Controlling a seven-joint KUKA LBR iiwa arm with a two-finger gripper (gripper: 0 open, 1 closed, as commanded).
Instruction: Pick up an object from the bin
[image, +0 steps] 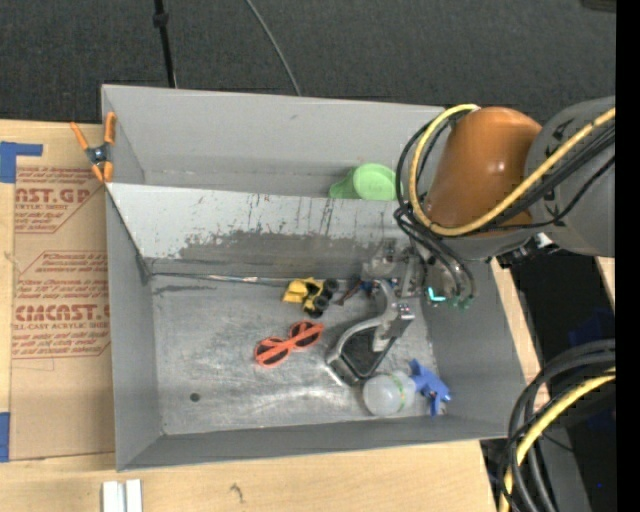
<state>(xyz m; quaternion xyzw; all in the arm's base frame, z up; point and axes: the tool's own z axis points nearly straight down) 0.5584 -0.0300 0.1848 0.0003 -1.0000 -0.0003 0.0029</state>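
Fingers (395, 318) of the gripper (386, 338) are down at the black grey-rimmed object (352, 358), spread or pinching I cannot tell; nothing is lifted yet.

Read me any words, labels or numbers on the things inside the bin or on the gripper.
None can be read.
The green ball, the yellow and black toy, the orange loops, the dark grey piece, the clear ball and the blue piece carry no lettering that I can make out.
The gripper has a small teal light beside it, but no readable mark.
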